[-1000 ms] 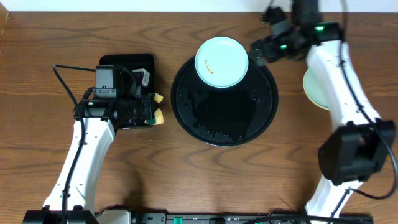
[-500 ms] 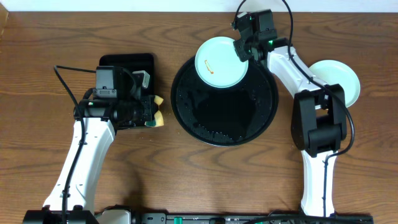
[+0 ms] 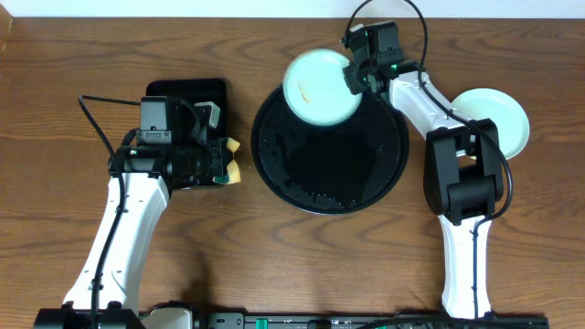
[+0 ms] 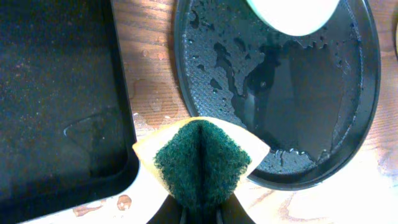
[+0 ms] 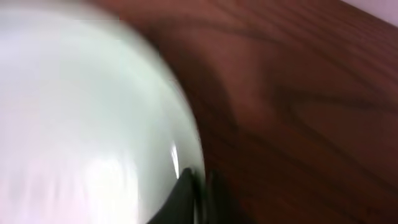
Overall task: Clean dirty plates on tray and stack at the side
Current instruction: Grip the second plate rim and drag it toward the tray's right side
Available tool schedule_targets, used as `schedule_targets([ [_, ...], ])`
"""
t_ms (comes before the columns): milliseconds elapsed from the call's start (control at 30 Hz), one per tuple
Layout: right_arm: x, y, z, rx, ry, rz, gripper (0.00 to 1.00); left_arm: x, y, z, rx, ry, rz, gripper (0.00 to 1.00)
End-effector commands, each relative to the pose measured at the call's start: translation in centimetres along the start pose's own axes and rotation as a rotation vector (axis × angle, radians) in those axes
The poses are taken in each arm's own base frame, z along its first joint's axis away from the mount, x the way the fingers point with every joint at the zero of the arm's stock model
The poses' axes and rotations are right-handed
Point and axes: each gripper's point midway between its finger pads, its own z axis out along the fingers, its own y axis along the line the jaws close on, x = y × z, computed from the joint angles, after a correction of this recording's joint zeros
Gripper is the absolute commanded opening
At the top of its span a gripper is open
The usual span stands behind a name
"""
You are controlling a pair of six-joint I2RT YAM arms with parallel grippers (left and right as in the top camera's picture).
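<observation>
Bright even light; right wrist view blurred; glare on tray (image 4: 283, 93).

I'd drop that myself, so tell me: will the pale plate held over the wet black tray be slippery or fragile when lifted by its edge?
Probably slippery: the plate looks glossy and the tray under it is wet. It seems stiff: no bend shows though the jaws pinch only its rim. Its glazed look suggests it could break if dropped.

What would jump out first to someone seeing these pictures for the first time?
A pale mint round glossy plate is at the far edge of the large round black wet tray, its rim pinched by the right gripper. Beside the tray, the left gripper squeezes a folded yellow-and-green scouring sponge.
</observation>
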Motion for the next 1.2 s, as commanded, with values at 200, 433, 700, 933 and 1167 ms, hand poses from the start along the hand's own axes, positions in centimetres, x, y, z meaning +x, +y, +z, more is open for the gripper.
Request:
schedule_targets([
  [200,-3.2,-3.7,-13.9,0.148,0.039,0.159,0.01,-0.1,0.0,0.0,0.008,-0.003,0.012,0.08],
  [433,5.2,-4.1,-19.3,0.146,0.377,0.276,0.01,-0.1,0.0,0.0,0.008,-0.003,0.013,0.08],
  [700,14.7,-4.8,-15.6,0.181,0.528,0.435,0.01,-0.1,-0.1,0.0,0.008,-0.003,0.013,0.08],
  [933,17.7,-4.5,-14.2,0.190,0.548,0.439,0.07,-0.1,-0.1,0.0,0.008,-0.003,0.013,0.08],
  [1167,19.1,-4.9,-15.0,0.181,0.593,0.522,0.28,-0.1,-0.1,0.0,0.008,-0.003,0.013,0.08],
])
